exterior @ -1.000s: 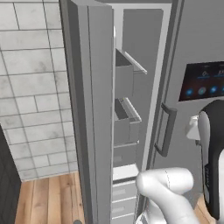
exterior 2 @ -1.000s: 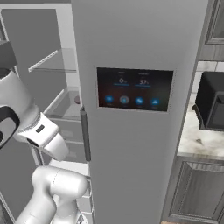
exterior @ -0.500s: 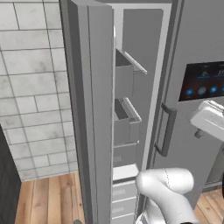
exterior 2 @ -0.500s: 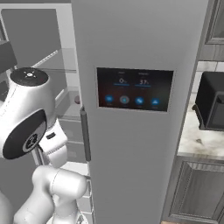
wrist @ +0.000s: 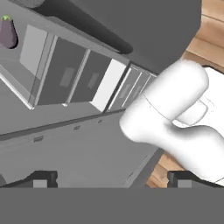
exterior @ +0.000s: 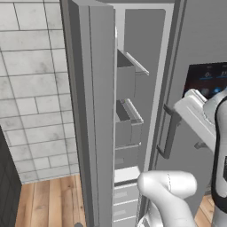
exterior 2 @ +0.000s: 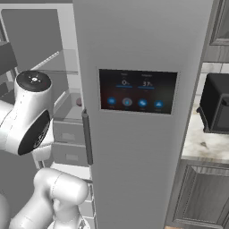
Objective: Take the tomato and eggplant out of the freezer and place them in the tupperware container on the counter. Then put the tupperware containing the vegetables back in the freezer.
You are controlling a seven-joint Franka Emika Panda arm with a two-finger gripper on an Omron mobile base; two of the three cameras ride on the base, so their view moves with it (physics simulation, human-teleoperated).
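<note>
Reaching toward the tall grey freezer (exterior: pixel 133 111) with the gripper (wrist: pixel 111 178) spread wide and empty; next, it likely needs lining up on the dull purple-grey eggplant (wrist: pixel 7 33).

White tile wall (exterior: pixel 31 88) w/ grey grout on the left, wood plank floor (exterior: pixel 48 201) below it. Dark edge (exterior: pixel 6 186) at far left, can't tell what. Black microwave (exterior 2: pixel 217 105) at right, upper cabinet (exterior 2: pixel 221 31) above it, next to tiled backsplash (exterior 2: pixel 203 71).
</note>
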